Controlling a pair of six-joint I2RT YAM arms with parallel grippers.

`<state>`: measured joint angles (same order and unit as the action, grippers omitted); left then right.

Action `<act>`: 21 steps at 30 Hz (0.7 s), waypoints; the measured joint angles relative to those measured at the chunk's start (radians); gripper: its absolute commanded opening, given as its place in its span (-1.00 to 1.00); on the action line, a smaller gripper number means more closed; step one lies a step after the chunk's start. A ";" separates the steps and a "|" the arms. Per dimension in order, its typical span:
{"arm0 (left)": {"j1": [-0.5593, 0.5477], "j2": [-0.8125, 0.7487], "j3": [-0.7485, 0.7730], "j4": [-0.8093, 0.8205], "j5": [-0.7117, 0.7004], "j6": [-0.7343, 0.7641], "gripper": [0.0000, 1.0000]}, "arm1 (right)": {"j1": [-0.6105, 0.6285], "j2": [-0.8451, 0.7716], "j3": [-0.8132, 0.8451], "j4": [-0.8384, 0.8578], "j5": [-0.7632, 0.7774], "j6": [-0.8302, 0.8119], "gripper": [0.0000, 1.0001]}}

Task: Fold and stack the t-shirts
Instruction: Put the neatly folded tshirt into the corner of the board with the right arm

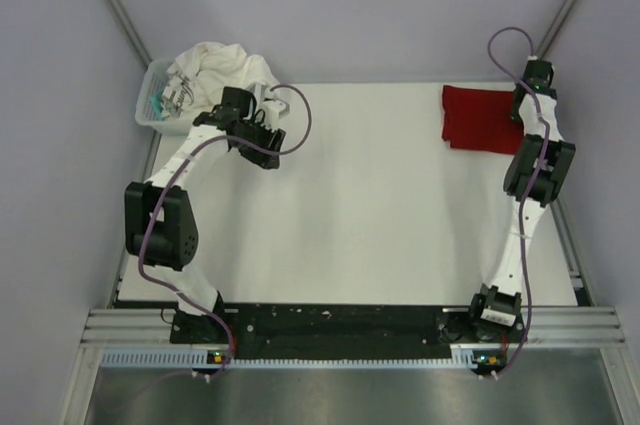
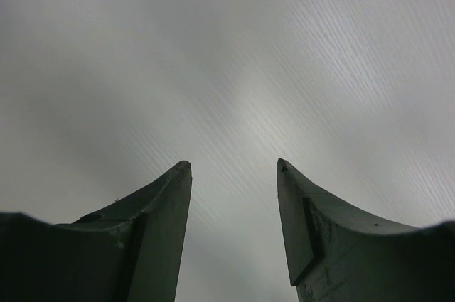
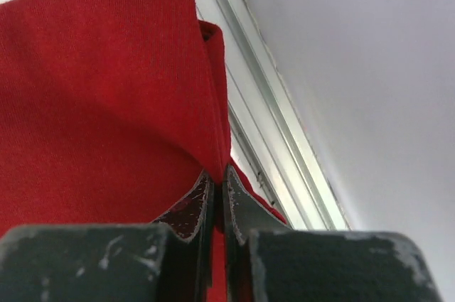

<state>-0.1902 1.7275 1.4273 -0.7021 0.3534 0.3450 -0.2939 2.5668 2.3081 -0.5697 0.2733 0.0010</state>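
- While the red t-shirt [image 1: 478,117] is being supported, folded, at the far-right corner of the table [image 1: 380,225], its right edge is being pinched by the right gripper [image 3: 219,170], with the jaws being pressed together on a fold of the cloth.
- The left gripper [image 2: 233,167] is being held over the table's far-left part, jaws parted, nothing being gripped between them. Only a pale, finely striped surface is being seen past them.
- The white t-shirt [image 1: 225,65] is being carried, crumpled, in the basket [image 1: 150,113] at the table's far-left corner, with cloth being draped over the rim toward the table.
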 measured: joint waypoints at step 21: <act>0.006 -0.021 -0.003 -0.022 -0.055 0.026 0.13 | 0.047 -0.240 -0.093 0.074 0.063 -0.112 0.79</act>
<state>-0.1841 1.7065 1.4239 -0.7242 0.2989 0.3710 -0.2466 2.3264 2.2154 -0.4957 0.3363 -0.1112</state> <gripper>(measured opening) 0.559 0.842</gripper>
